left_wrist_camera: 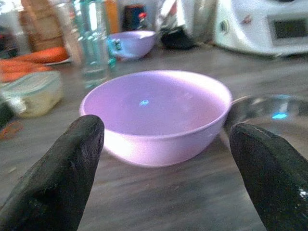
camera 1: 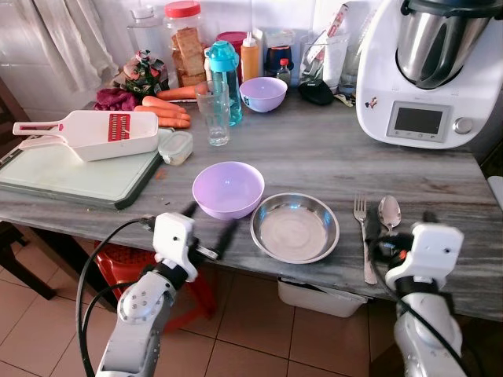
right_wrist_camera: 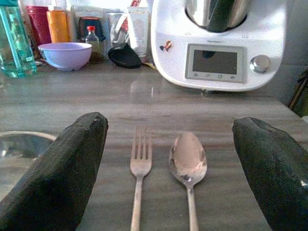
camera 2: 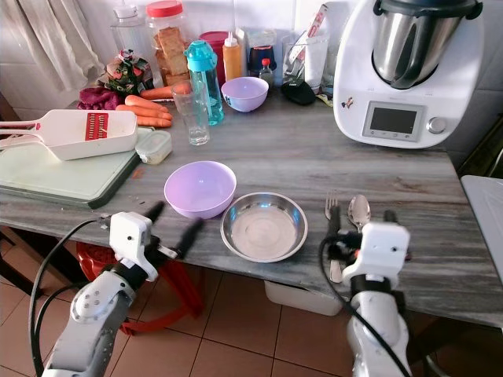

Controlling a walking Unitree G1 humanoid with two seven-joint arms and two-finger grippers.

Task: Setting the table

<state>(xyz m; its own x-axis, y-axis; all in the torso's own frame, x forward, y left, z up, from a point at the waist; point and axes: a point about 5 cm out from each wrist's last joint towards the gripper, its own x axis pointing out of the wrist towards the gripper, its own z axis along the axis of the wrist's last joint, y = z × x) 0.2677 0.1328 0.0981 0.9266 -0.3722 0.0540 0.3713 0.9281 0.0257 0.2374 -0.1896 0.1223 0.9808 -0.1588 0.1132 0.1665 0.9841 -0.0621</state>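
At the near edge of the grey wood-grain counter (camera 1: 330, 157), the left gripper (camera 1: 211, 229) is held wide open before the lilac plastic bowl (camera 1: 228, 188). The right gripper (right_wrist_camera: 168, 159) is spread open around one steel fork (camera 1: 363, 236) and one steel spoon (camera 1: 389, 214). Touching the bowl, a round steel dish (camera 1: 295, 228) is set. Bare counter is left beyond, before a second lilac bowl (camera 1: 262, 93) and a white kitchen machine (camera 1: 420, 71).

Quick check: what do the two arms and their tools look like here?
Both arms are silver with rounded joints. Each ends in a white boxy wrist block, and black cables loop beside them. The left tool and right tool each have two long, blunt black fingers.
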